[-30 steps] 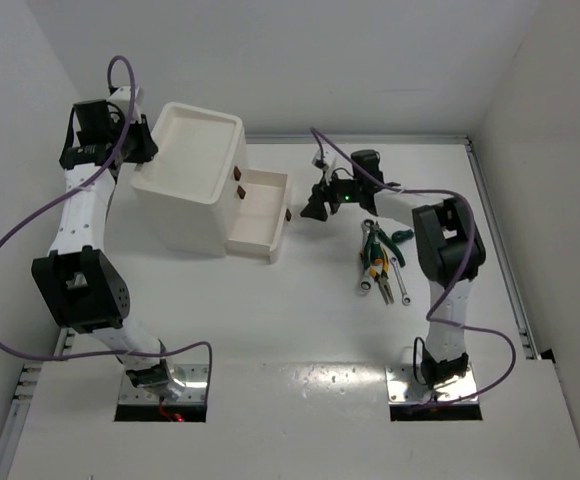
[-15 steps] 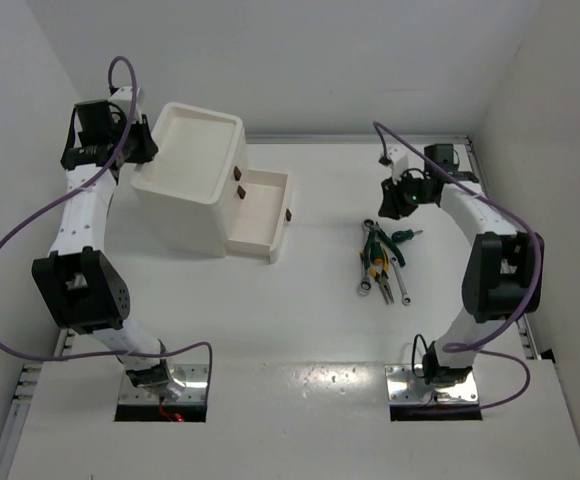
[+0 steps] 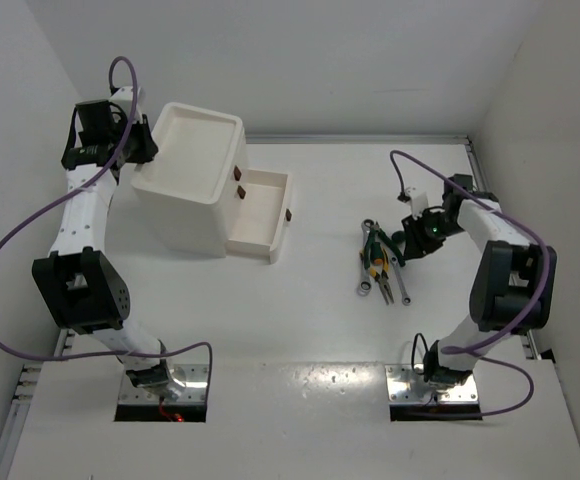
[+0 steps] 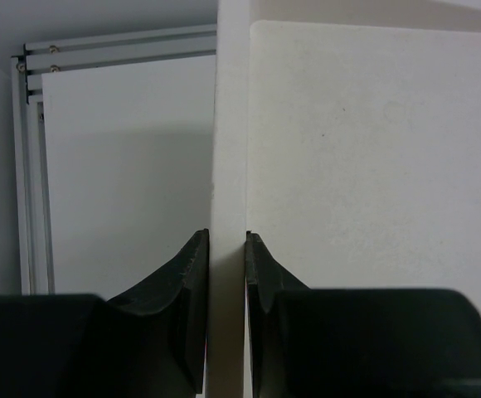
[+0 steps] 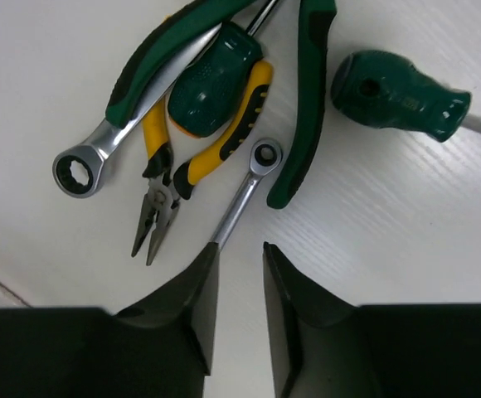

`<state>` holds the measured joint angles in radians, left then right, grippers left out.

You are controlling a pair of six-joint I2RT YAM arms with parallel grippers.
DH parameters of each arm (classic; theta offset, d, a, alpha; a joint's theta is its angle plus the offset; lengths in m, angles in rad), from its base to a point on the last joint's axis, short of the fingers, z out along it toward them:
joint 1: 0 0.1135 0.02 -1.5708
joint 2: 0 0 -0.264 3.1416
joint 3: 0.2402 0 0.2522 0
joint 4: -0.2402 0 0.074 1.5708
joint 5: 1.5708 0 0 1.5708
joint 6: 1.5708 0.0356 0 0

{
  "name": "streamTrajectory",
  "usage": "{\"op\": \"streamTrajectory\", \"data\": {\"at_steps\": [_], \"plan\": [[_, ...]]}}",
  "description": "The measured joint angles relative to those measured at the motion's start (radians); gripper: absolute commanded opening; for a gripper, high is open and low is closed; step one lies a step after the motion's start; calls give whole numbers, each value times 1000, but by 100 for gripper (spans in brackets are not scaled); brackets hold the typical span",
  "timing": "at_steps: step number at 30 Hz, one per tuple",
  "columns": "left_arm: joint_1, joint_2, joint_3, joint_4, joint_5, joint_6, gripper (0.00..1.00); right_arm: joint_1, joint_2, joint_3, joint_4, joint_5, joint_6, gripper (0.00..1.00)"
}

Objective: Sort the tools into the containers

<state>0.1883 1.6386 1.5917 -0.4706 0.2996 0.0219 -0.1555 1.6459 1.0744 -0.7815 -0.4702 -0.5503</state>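
**Right Arm Swung Over to the Tool Pile**

The right arm had moved. A second before, its claw was in the middle of the top view, next to the open drawer. It swung out to the right and a little down. Now the right claw (image 3: 417, 238) sat at the right middle of that view, just beside the pile of tools (image 3: 380, 262). The left arm and the tools had stayed where they were.

In the right wrist view, the claw's two black fingers (image 5: 195, 307) stood a little apart at the bottom of the picture. Bare table (image 5: 41, 75) showed in the gap, and the claw held nothing.

The tools lay just above the fingers. A big wrench (image 5: 79, 172) with a round ring was at the left. The yellow pliers (image 5: 162, 195) lay next to it, tips pointing down. A thin wrench (image 5: 245, 191) ran down to the left finger, and its low end was hidden there. The green pliers (image 5: 307, 99) spread their handles over the pile. A short screwdriver (image 5: 211, 83) sat between the yellow handles. A second screwdriver (image 5: 398, 104) lay alone at the upper right.

The left claw (image 4: 226, 240) was clenched on a thin wall of the white cabinet (image 3: 180, 215), at the upper left of the top view. The cabinet had a top tray (image 3: 205, 120), and one drawer (image 3: 255, 248) stood pulled out to the right. All the tools were on the table, well apart from the cabinet.
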Motion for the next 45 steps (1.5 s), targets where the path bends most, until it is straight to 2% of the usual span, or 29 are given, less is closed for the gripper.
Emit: {"op": "streamTrajectory", "data": {"at_steps": [3, 8, 17, 23, 33, 36, 37, 40, 45], "plan": [[0, 0, 0, 0, -1, 0, 9, 1, 4, -11, 4, 0, 8, 36], [-3, 0, 0, 0, -7, 0, 9, 2, 41, -16, 60, 10, 49, 39], [-5, -1, 0, -2, -12, 2, 9, 8, 153, -11, 148, 40, 100, 39], [-5, -1, 0, -3, -13, 2, 9, 8, 234, 58, 155, 45, 109, 39], [-6, 5, 12, -15, -16, 4, 7, 39, 269, 77, 171, 51, 109, 38], [-6, 7, 16, -20, -16, 4, 7, 56, 270, 77, 177, 51, 107, 31], [-6, 7, 16, -20, -16, 4, 7, 62, 272, 78, 179, 52, 106, 18], [-6, 7, 16, -20, -16, 4, 7, 68, 283, 87, 180, 53, 107, 2], [-6, 7, 16, -20, -16, 5, 5, 69, 286, 92, 175, 56, 107, 0]]}}
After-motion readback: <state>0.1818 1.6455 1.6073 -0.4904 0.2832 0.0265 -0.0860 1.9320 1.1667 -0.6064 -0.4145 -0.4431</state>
